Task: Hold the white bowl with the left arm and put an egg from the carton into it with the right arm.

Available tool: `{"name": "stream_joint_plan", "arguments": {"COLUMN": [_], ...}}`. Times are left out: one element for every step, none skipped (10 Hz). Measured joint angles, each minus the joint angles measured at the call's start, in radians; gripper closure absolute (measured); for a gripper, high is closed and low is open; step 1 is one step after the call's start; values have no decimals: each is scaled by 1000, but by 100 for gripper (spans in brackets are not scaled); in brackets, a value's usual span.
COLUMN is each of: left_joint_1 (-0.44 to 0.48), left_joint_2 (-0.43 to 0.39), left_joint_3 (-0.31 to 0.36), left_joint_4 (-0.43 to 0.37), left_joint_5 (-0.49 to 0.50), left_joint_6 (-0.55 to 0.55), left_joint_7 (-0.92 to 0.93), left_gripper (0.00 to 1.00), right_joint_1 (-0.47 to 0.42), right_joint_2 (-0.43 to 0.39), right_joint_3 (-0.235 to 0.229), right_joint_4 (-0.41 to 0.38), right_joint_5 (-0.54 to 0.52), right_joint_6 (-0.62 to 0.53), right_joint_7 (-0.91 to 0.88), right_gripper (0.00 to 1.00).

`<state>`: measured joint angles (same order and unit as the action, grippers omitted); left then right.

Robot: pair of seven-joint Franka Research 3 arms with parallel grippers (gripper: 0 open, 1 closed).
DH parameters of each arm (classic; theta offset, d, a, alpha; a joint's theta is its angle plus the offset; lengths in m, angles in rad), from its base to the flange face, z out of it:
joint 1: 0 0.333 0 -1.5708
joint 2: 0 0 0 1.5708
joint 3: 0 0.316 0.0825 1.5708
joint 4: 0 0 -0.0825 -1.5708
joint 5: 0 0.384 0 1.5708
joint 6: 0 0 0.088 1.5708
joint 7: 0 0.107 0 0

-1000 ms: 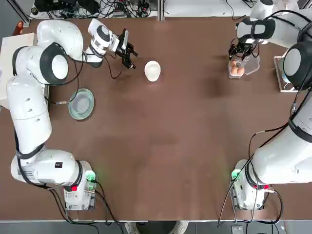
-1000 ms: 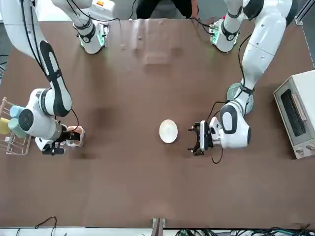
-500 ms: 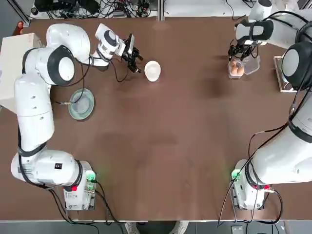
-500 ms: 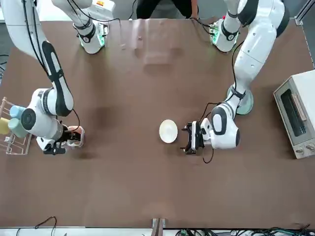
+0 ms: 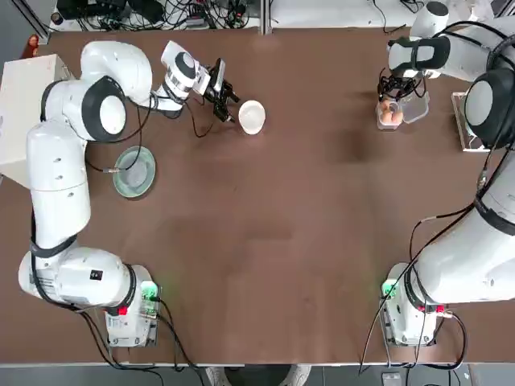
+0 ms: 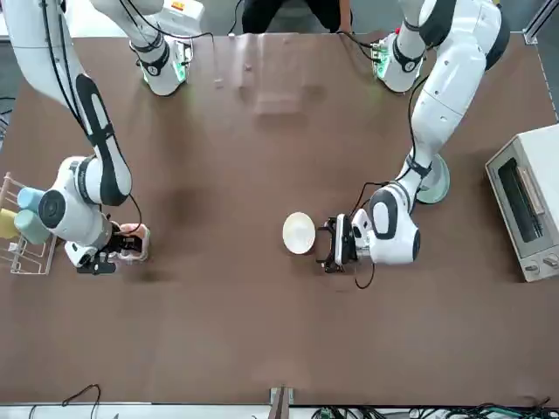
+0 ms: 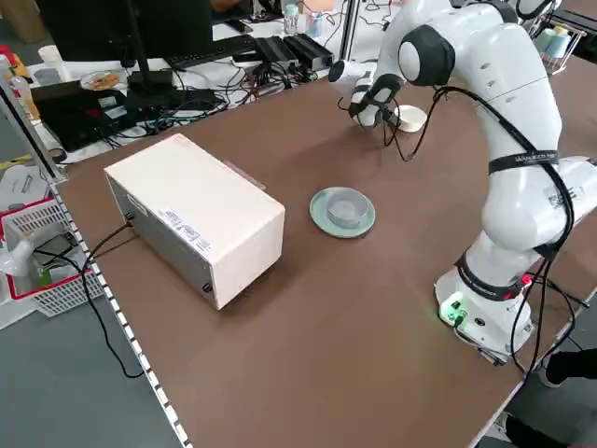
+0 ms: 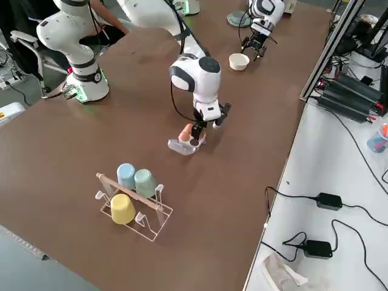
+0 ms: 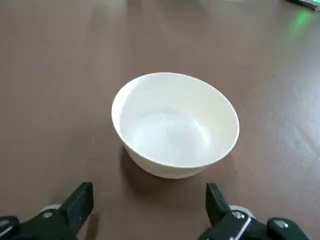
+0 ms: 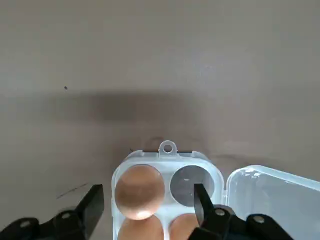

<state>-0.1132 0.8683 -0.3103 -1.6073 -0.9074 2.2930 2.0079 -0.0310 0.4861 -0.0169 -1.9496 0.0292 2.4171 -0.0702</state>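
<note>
A: Live at the table [image 5: 282, 241], and straight to the left gripper [image 9: 149, 187]: just beside the white bowl [image 9: 175, 125], jaws wide, with a visible gap to the rim.

B: And the bowl itself?

A: Upright on the tabletop, open side up, near the fingertips but apart from them.

B: Over to the right gripper [image 10: 149, 189]!

A: Right at the clear carton [image 10: 167, 175], fingers pointing down, jaws open with a broad space between them.

B: Any sight of the egg [image 10: 140, 192]?

A: Yes, sitting in a carton cell, with two more eggs [image 10: 141, 229] alongside. Carton lid [image 10: 275, 195] folded open to the side.

B: And around the rest of the table?

A: On the left arm's side, a pale green plate [image 7: 322, 219] with a clear bowl [image 7: 347, 207] on top, plus a white oven-like box [image 7: 201, 210]. On the right arm's side, a wire rack [image 8: 167, 212] with a blue cup [image 8: 126, 174], a green cup [image 8: 145, 183] and a yellow cup [image 8: 122, 209].
</note>
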Motion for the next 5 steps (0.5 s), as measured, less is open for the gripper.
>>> {"name": "stream_joint_plan", "arguments": {"left_joint_1": [-2,-4,-5,-5,-5], "left_joint_2": [1,1,1,1,1], "left_joint_3": [0,-1,-3,-10,-14], "left_joint_4": [-6,-12,-15,-16,-16], "left_joint_5": [0,0,0,0,0], "left_joint_6": [0,0,0,0,8], "left_joint_7": [0,0,0,0,0], "left_gripper": [0,0,0,0,0], "right_joint_1": [2,5,10,13,13], "right_joint_2": [3,8,15,19,20], "right_joint_3": [0,0,0,0,0], "right_joint_4": [-1,-1,-1,-1,-1], "right_joint_5": [0,1,2,2,2], "right_joint_6": [9,18,23,23,24], "right_joint_7": [0,0,1,2,2], "right_gripper": [19,19,19,20,20]}}
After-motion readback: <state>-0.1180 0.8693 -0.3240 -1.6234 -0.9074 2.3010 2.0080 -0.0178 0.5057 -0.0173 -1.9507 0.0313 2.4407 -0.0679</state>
